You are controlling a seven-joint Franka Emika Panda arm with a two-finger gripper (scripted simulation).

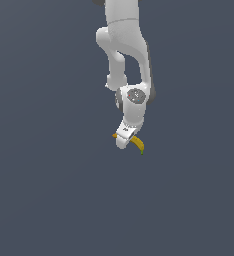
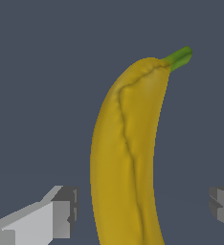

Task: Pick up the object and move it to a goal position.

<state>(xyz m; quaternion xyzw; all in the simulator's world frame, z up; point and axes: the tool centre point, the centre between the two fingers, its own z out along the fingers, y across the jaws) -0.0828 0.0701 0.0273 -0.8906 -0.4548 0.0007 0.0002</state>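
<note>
while the white panda arm (image 1: 123, 45) reaches down from the top of the exterior view, its gripper (image 1: 123, 142) sits right over the banana (image 1: 137, 144), which pokes out on both sides of it: an orange-yellow end toward the exterior view's left, the longer curved yellow part with the dark greenish tip toward the exterior view's right. wrist view: banana (image 2: 126, 162) fills the middle, green stem (image 2: 180, 57) at the far end, a crease running along its skin. 2 grey finger pads (image 2: 66, 210) stand wide apart, 1 on each side of the fruit, with a clear gap between each pad and the peel, so nothing is gripped. plain dark blue-grey floor (image 1: 44, 190) all around, cannot tell if banana rests on it. no containers visible.
</note>
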